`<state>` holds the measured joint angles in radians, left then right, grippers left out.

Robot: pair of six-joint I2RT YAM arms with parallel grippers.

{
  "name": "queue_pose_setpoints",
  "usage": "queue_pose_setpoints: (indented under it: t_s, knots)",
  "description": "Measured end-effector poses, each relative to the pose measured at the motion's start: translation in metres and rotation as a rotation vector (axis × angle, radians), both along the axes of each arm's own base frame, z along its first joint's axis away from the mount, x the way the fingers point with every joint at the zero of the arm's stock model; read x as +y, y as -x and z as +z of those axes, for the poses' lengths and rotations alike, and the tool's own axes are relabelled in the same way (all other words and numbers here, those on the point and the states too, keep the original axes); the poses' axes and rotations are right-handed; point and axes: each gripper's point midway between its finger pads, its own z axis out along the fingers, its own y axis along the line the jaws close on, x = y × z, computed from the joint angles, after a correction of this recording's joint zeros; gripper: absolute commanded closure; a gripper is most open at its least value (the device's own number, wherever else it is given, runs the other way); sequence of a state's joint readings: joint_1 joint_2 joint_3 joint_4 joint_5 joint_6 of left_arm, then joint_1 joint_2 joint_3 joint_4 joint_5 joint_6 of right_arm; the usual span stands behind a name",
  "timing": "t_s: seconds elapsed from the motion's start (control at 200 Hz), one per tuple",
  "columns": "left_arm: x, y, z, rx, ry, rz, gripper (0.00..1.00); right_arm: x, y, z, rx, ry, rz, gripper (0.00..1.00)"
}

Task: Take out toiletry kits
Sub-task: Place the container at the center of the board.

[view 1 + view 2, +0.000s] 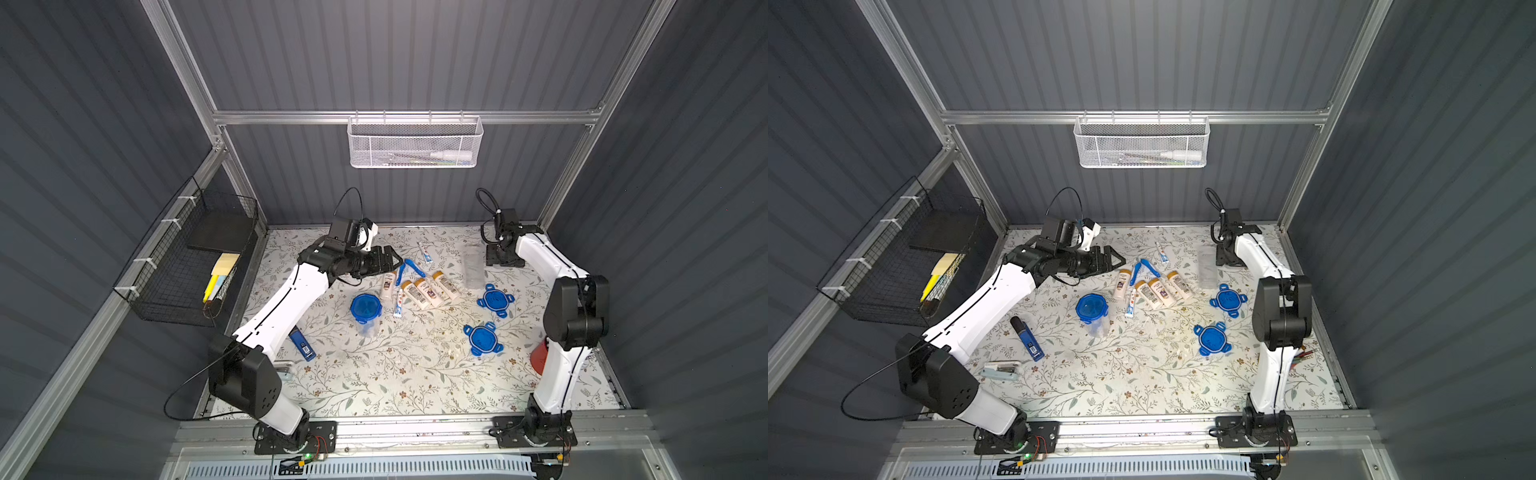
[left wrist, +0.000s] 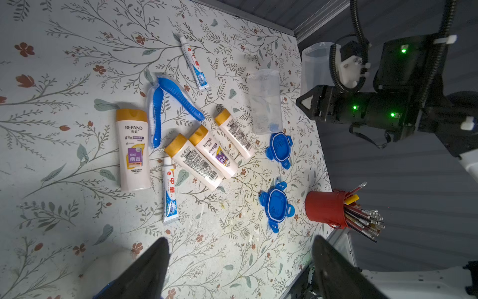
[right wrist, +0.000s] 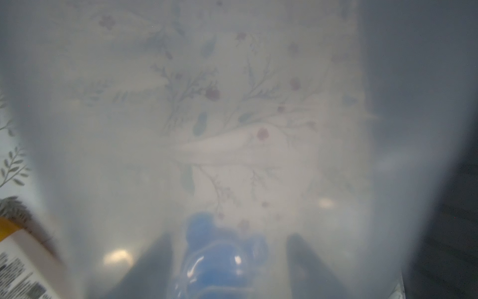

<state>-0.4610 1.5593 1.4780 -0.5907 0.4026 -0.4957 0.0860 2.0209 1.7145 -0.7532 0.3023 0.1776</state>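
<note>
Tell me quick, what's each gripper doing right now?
Left gripper: open, holding nothing.
Right gripper: close to a clear jar; open or gripping cannot be told.

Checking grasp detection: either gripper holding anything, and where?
Nothing in the left gripper, open. The right gripper: cannot tell; a clear jar covers its wrist view.

top views: overhead, whole table (image 1: 374, 374) | left wrist: close, same table | right wrist: against clear jar (image 3: 232, 103)

White arm links (image 1: 286, 299), black joints (image 1: 245, 374), looped black cables (image 1: 349, 199)
</note>
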Motion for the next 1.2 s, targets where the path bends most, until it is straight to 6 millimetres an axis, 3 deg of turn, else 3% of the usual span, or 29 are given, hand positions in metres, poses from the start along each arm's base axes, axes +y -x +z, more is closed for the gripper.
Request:
queue_pose_setpoints:
  t_s: [0.135,0.36,0.725,0.87,1.051,1.201]
  knots:
    - [0.002,-0.001,0.001,-0.009,-0.007,0.011,0.12,-0.009,-0.016,-0.019,0.018,0.015,-0.014,0.28]
    - [0.006,0.0,0.009,-0.033,-0.012,0.027,0.12,-0.012,-0.012,-0.059,0.094,0.02,-0.023,0.17]
    - [0.013,0.004,0.003,-0.014,-0.033,0.042,0.12,-0.013,0.009,-0.075,0.14,0.01,-0.054,0.09]
    - [0.014,0.006,0.005,-0.018,-0.033,0.044,0.12,-0.011,0.023,-0.053,0.106,-0.016,-0.071,0.08]
    - [0.016,0.009,0.012,-0.031,-0.029,0.047,0.12,-0.006,0.041,0.004,-0.021,-0.079,-0.096,0.08]
    - [0.018,0.01,0.014,-0.037,-0.033,0.054,0.12,0.004,0.063,0.038,-0.109,-0.16,-0.093,0.06]
